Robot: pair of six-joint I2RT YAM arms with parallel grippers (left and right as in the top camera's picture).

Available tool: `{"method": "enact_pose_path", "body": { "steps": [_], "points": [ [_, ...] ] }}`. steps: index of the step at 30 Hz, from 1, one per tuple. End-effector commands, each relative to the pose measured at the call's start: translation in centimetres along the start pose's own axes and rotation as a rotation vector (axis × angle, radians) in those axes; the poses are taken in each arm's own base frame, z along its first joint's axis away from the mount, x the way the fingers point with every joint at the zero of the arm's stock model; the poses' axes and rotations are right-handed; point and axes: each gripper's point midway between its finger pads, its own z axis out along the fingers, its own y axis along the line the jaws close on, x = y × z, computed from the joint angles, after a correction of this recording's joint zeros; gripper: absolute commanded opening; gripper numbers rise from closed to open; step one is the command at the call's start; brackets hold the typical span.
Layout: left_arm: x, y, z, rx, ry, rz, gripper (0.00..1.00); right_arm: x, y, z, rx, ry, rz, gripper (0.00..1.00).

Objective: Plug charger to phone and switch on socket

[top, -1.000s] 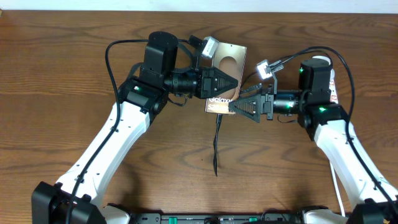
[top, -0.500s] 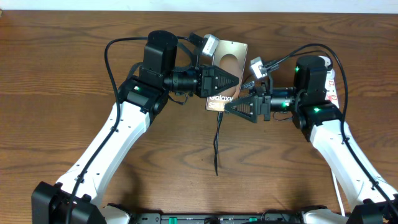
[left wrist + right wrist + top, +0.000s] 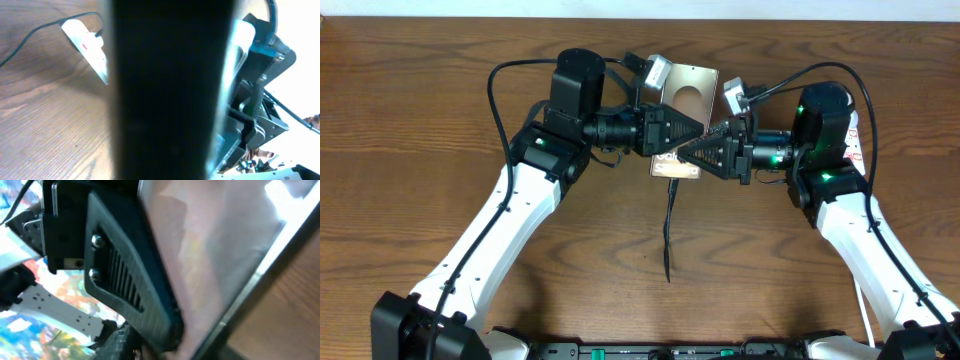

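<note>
Wood-grained brown surface [image 3: 420, 120] fills the overhead view. The phone [image 3: 706, 84], a grey-brown slab with a dark oval on its face, sits just above the centre of the frame, its long side running up and down at a slight tilt. It is lifted clear of the surface.

The left gripper [image 3: 703, 128] reaches in from the left across the middle of the phone, and its jaws are clenched on it. In the right wrist view one of its ribbed black fingers [image 3: 125, 285] lies flat against the slab's pale face. In the left wrist view a broad dark blur fills the centre of the frame.

The right gripper [image 3: 682, 153] comes in from the right. Its tip is over the phone's lower part, just below the left gripper and close beside it. Its jaws are partly open; whether they hold anything cannot be told.

The charger [image 3: 669, 230] shows as a thin black line hanging from the phone, running from just under the phone's lower edge down towards the bottom centre. Its upper end is plugged into the phone's lower edge.

The socket [image 3: 857, 138], white with red markings, peeks out at the right of the frame behind the right arm. In the left wrist view it lies in the upper left, with a thin dark cable leading away to the left.
</note>
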Motion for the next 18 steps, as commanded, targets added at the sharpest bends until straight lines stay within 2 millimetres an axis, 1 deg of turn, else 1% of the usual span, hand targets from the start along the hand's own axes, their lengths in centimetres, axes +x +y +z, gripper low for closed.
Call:
{"method": "enact_pose_path", "body": {
  "steps": [1,2,3,6,7,9,10,11,14,15,18],
  "points": [
    [-0.3,-1.5,-0.3,0.039,0.000,0.049,0.13,-0.6,0.0,0.2,0.020,-0.011,-0.003,0.17],
    [-0.4,-1.4,-0.3,0.034,-0.004,0.049,0.13,-0.6,0.0,0.2,0.019,-0.010,-0.002,0.14],
    [-0.5,-1.3,-0.3,0.024,-0.010,0.048,0.13,-0.6,0.0,0.2,0.019,-0.010,-0.002,0.13],
    [-0.8,-0.9,-0.3,0.002,-0.026,0.051,0.13,-0.6,0.0,0.2,0.020,-0.010,-0.002,0.03],
    [-0.9,-0.9,-0.3,-0.001,-0.030,0.053,0.13,-0.6,0.0,0.2,0.021,-0.011,-0.002,0.01],
    [-1.1,-0.7,-0.3,-0.010,-0.039,0.058,0.30,-0.6,-0.2,0.2,0.034,-0.016,-0.001,0.01],
    [-1.2,-0.6,-0.3,-0.021,-0.047,0.059,0.40,-0.7,-0.3,0.2,0.042,-0.019,0.001,0.01],
    [-1.6,-0.4,-0.4,-0.032,-0.062,0.067,0.53,-0.7,-0.5,0.2,0.051,-0.023,0.001,0.01],
    [-2.7,0.1,-0.9,-0.061,-0.107,0.089,0.75,-0.9,-0.8,0.2,0.069,-0.030,0.009,0.01],
    [-3.1,0.2,-1.2,-0.064,-0.120,0.097,0.79,-0.9,-0.8,0.2,0.070,-0.031,0.009,0.01],
    [-4.4,1.1,-2.7,-0.089,-0.168,0.107,0.84,-0.8,-1.7,0.2,0.115,-0.039,0.035,0.01]
  ]
}}
